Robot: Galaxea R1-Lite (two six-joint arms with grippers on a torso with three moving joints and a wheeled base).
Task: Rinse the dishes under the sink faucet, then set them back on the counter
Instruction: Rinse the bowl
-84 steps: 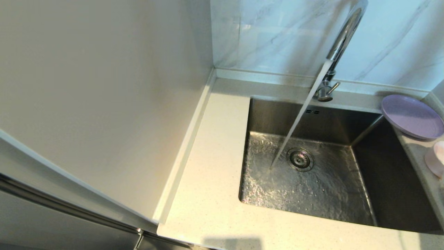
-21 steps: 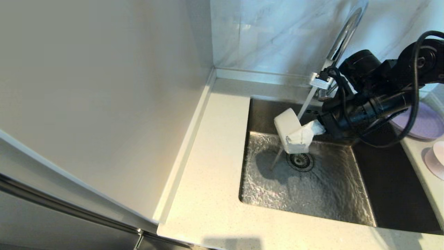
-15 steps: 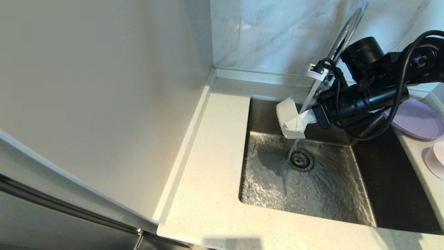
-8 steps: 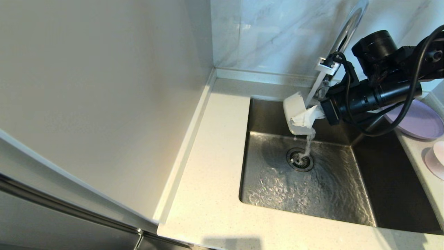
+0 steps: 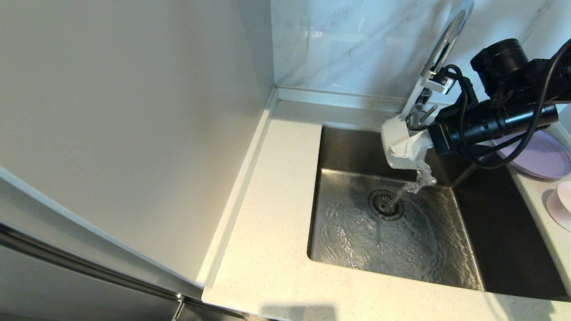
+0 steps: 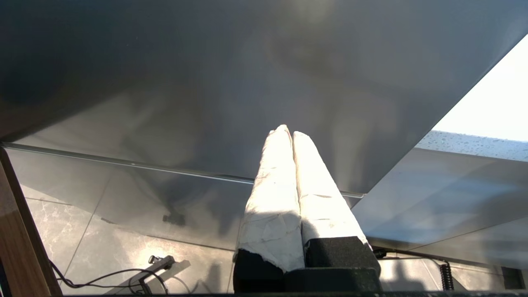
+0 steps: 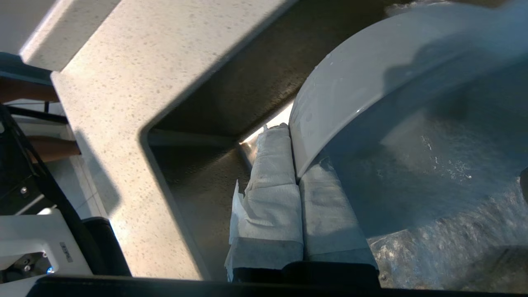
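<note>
In the upper right of the head view, the right gripper [image 5: 412, 149] pinches the rim of the white bowl [image 5: 395, 140], tilted under the faucet [image 5: 441, 49]; water spills from it into the wet sink [image 5: 397, 240]. Lavender plate [image 5: 542, 158] and pink cup [image 5: 561, 205] sit on the counter [image 5: 267, 249] at right. Only the right wrist view shows water inside the bowl; only the left wrist view shows the left gripper [image 6: 287, 132], fingers pressed together.

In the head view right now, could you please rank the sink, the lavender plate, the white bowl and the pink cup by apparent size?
1. sink
2. lavender plate, partly hidden by the arm
3. white bowl, pinched in the right gripper

The pink cup is cut off by the frame edge, so unranked.
</note>
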